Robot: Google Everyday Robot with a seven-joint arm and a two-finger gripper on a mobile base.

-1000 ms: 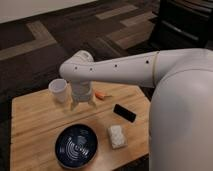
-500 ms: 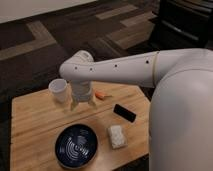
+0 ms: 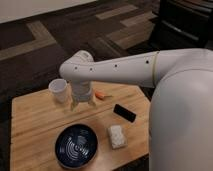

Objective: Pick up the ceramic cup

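Just beside the gripper (image 3: pixel 83 104), near but apart: cup (image 3: pixel 58 90), upright on the table (image 3: pixel 30 125), on the side away from the orange bit (image 3: pixel 101 95). Hangs low over the wood, pointing down; cannot tell how wide it is set. Likely troubles: sliding across too low and knocking the rim, tipping the cup or skidding it toward the table edge beyond; closing off-centre on smooth tapered ceramic and squeezing it out; gripping too high and losing it on the lift. Bowl (image 3: pixel 76 146), nearer the camera than the gripper, probably out of harm's way.
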